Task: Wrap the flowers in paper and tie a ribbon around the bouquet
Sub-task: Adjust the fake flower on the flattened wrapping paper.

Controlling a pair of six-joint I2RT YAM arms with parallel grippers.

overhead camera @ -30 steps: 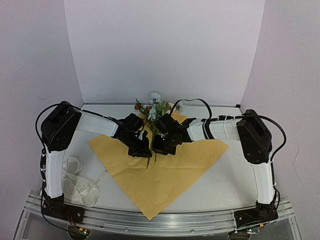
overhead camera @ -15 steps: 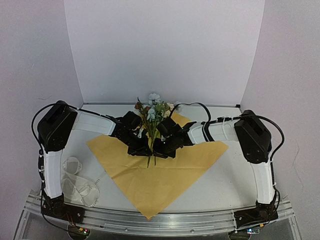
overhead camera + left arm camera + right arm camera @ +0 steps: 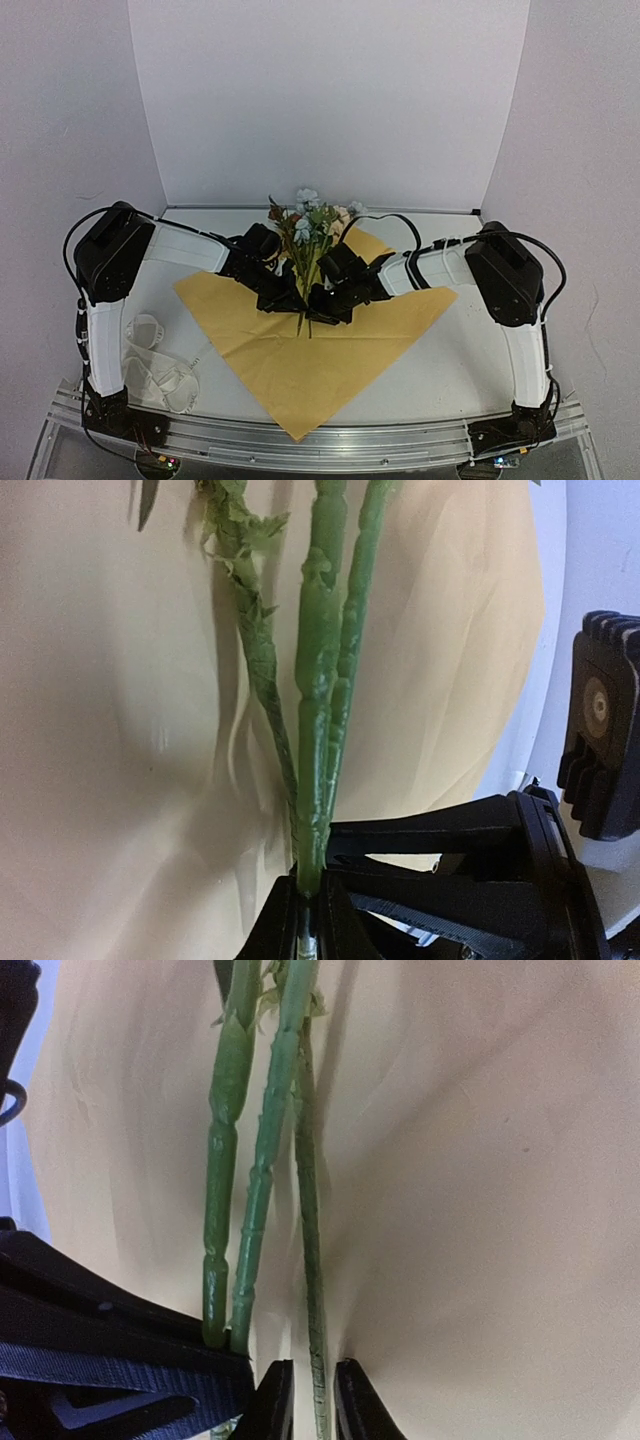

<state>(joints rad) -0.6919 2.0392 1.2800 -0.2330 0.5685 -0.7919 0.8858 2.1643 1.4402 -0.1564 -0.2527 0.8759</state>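
While your left gripper (image 3: 305, 910) pinches the blue-and-peach artificial flowers (image 3: 312, 222) by their stems, right gripper (image 3: 315, 1400) slightly parted around one, the yellow paper sheet (image 3: 300, 370) lies flat; wrapping and tying remain.

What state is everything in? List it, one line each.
Artificial blue, peach and rust flowers with green stems: unwrapped.
Yellow paper sheet: spread flat, unfolded.
White fabric ribbon: loose, untied.
Left tool: shut on stems.
Right tool: slightly open around one stem.

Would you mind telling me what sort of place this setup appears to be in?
Probably a robotics lab booth: plain white panels wall in the table, a left arm and right arm are bolted to an aluminium rail, with artificial flowers and yellow paper as props.
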